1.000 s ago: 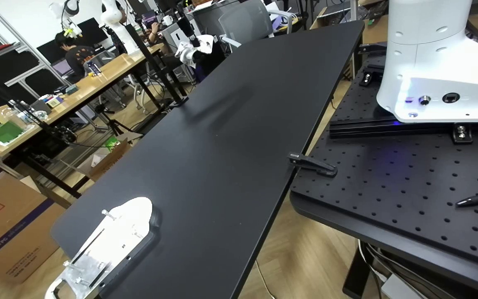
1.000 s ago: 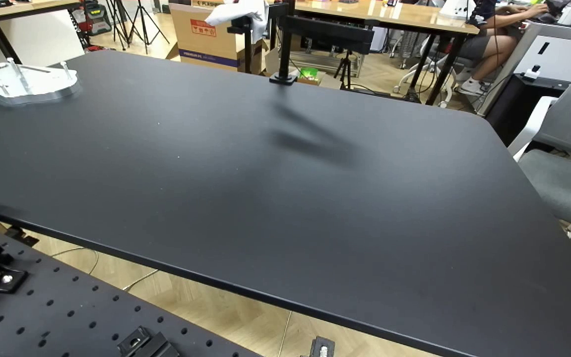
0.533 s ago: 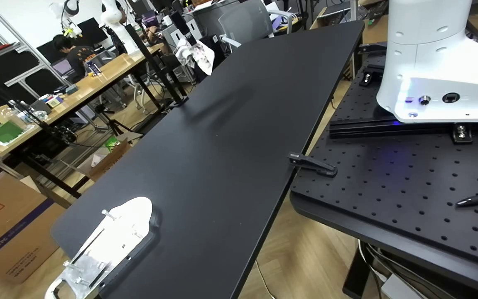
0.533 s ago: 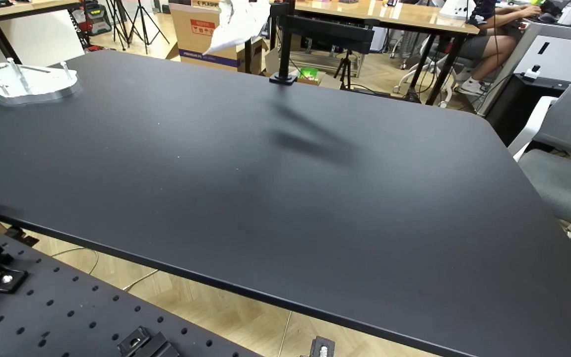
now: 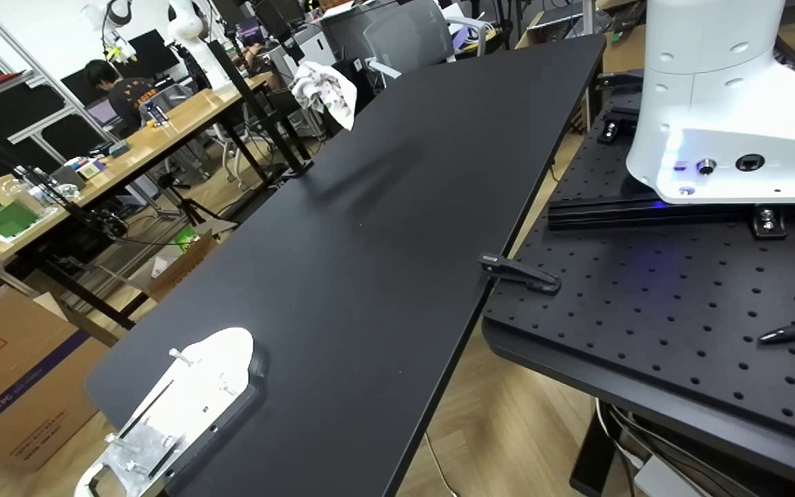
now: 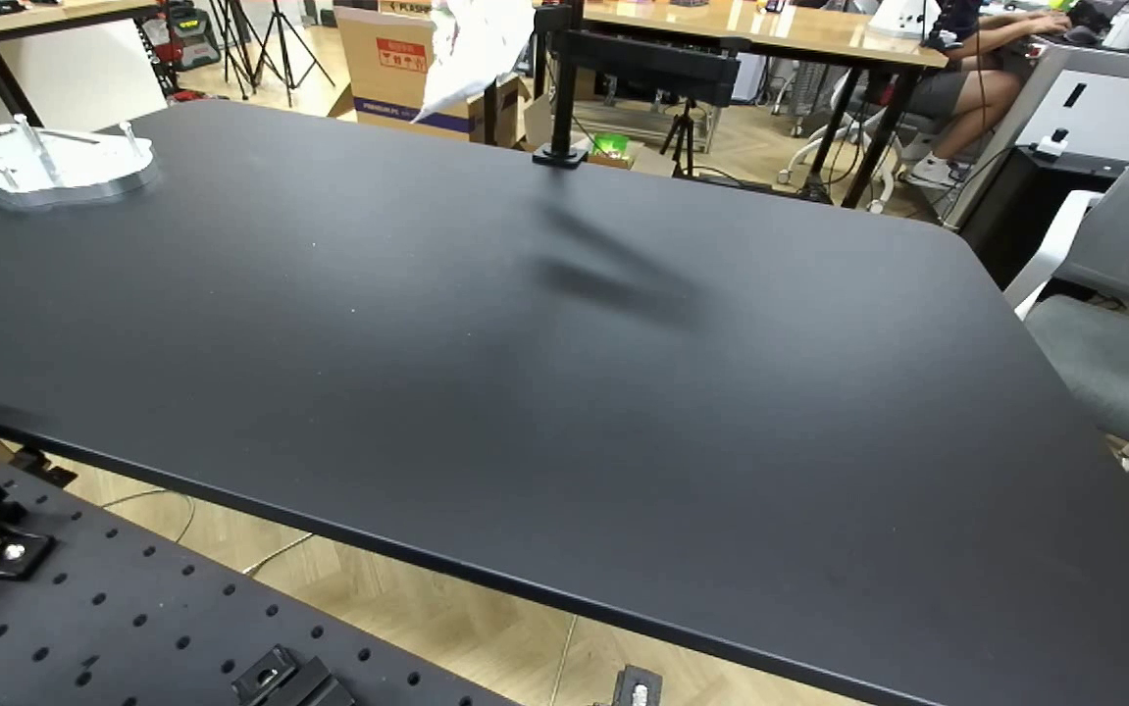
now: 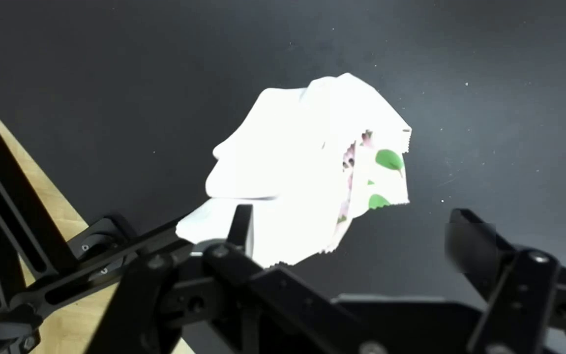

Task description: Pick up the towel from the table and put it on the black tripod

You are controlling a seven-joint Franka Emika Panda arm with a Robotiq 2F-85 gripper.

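The white towel [image 7: 287, 157], printed with green leaves and pink flowers, lies beneath my gripper [image 7: 352, 219] in the wrist view. The jaws stand wide apart with nothing between them; the left finger [image 7: 243, 231] overlaps the towel's lower part in the picture. In an exterior view the towel [image 5: 324, 90] drapes in folds above the table's far edge, one corner hanging. The black tripod [image 6: 647, 64] shows as a post with a horizontal bar, and the towel [image 6: 484, 44] hangs by the bar's end. Most of the tripod's support under the towel is hidden. A dark part of my gripper shows above the towel.
The black table [image 5: 369, 262] carries a white plate with upright pegs [image 5: 197, 393] at its end. A clamp [image 5: 520, 273] sits at the near edge beside the robot's base [image 5: 729, 103]. A grey chair [image 6: 1128, 284] stands off the table's end.
My gripper has opened and let go of the towel, then lifted up and away from it. One towel corner has dropped and hangs lower than a second ago.
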